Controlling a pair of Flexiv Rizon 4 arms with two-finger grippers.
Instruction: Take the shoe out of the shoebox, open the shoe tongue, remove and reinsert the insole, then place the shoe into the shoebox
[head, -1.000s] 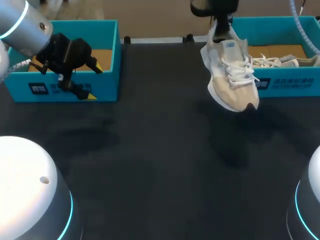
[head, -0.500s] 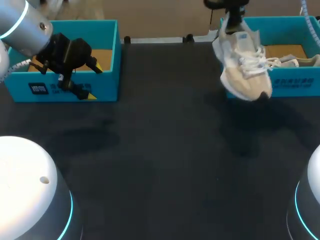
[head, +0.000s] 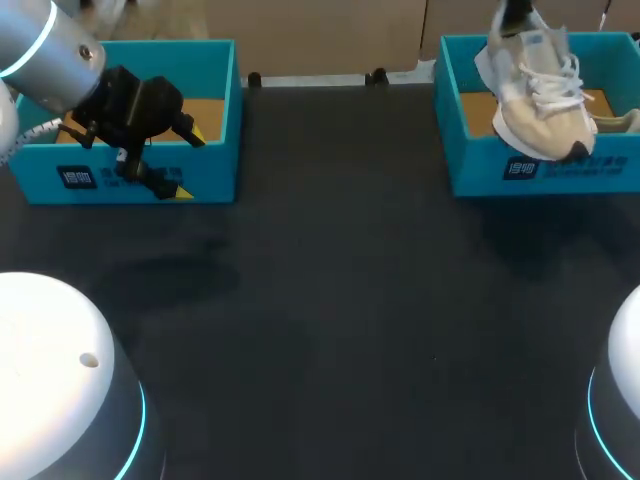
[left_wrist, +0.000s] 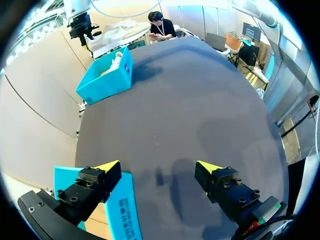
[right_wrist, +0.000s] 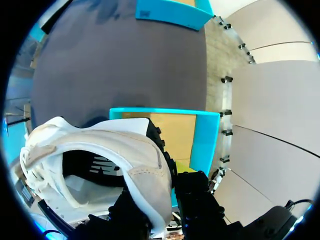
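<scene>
The shoe (head: 538, 100) is held in the air over the right shoebox (head: 480, 165), at the bench's (head: 330, 300) far right corner. Its long axis is set steeply: the heel is uppermost and the dark-tipped toe is pointed down, toward the robot and a little to the right. The laced upper is turned to the right, and the sole to the left and downward. In the head view the toe is seen across the box's front wall; whether it is already inside the walls cannot be told.

The right fingers (right_wrist: 196, 199) are closed on the shoe (right_wrist: 100, 160) at the heel, with the pale wall of the collar pinched between them. The open blue box (right_wrist: 205, 142) is seen below and ahead of the shoe.

The left fingers (left_wrist: 102, 175) are spread wide, and nothing is held or touched between them. One yellow tip is seen over the edge of the left shoebox (left_wrist: 122, 215), the other over bare bench. In the head view these fingers (head: 192, 133) are placed at the front wall of that box (head: 215, 110), well apart from the shoe.
</scene>
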